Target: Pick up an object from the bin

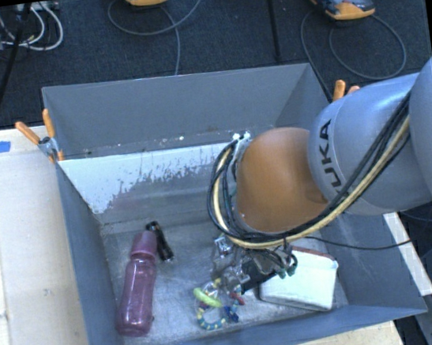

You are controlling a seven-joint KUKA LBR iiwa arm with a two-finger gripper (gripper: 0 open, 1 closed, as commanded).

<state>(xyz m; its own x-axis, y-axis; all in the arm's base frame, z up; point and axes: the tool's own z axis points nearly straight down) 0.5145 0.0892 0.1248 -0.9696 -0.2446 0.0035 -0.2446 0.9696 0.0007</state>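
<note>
My jaws hang low over a green-and-blue tangle point(212, 305) at the front of the bin point(122, 185), between a pink bottle point(136, 286) and a white packet point(307, 284); I cannot tell whether they are apart or together.

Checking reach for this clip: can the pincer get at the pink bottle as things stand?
Probably yes. The bottle lies alone at the left, nothing on top; bare floor separates it from the pincer. Only a small black piece sits beside its top.
</note>
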